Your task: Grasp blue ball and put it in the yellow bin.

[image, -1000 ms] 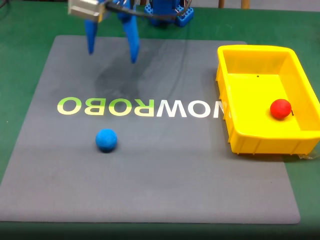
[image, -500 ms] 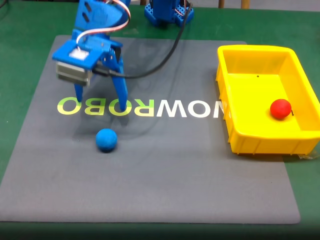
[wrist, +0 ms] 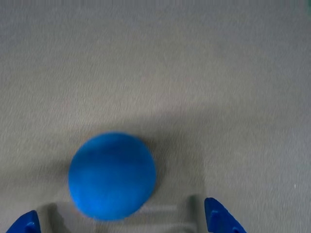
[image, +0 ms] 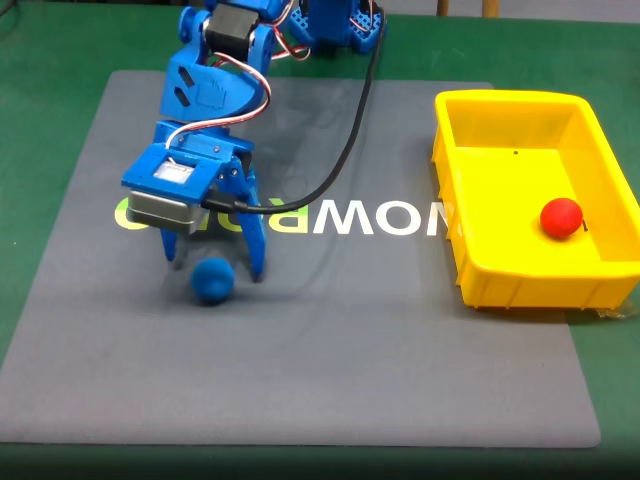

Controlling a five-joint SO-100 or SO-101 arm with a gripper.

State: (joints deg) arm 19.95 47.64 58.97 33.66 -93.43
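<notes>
One blue ball [image: 212, 280], one red ball [image: 561, 217], one yellow bin [image: 500, 275] and one blue arm [image: 215, 90] are on show. They sit on a single grey mat [image: 300, 370] printed with large letters, and the mat lies on a green table [image: 40, 90].

In the fixed view the mat's near edge runs along the bottom, with green table showing as a strip beyond it and down the left side. The bin stands at the mat's right edge, its right part overhanging onto the green. The red ball lies inside the bin toward its right wall. The middle and near part of the mat, between the blue ball and the bin, is bare. A black cable [image: 340, 150] loops from the arm's base at the top down to the wrist.

The blue ball rests on the mat in the left half, just below the printed letters and well apart from the bin. The pincer [image: 212, 263] is low over it with its jaws spread wide, one fingertip to the left of the ball and one to the right, both close to the mat. In the wrist view the blue ball [wrist: 112, 175] sits between the two blue tips at the bottom corners, nearer the left one, with a clear gap to the right fingertip [wrist: 221, 221]. Neither tip touches the ball.
</notes>
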